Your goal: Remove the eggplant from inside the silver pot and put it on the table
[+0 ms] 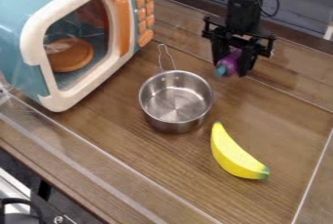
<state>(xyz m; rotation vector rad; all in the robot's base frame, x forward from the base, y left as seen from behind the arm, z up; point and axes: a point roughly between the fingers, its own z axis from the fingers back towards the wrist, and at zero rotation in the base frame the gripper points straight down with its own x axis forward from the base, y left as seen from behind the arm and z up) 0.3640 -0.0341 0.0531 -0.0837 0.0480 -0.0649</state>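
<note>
The purple eggplant (229,66) hangs between the fingers of my gripper (236,60), which is shut on it and points straight down over the wooden table (117,150), to the upper right of the pot. Whether the eggplant touches the tabletop I cannot tell. The silver pot (176,101) stands in the middle of the table, with nothing inside it and its wire handle toward the back.
A toy microwave (72,33) with its door closed and an orange bowl (72,55) inside stands at the left. A yellow banana (236,153) lies in front of the pot at the right. A clear plastic rim (65,184) runs along the table's edge.
</note>
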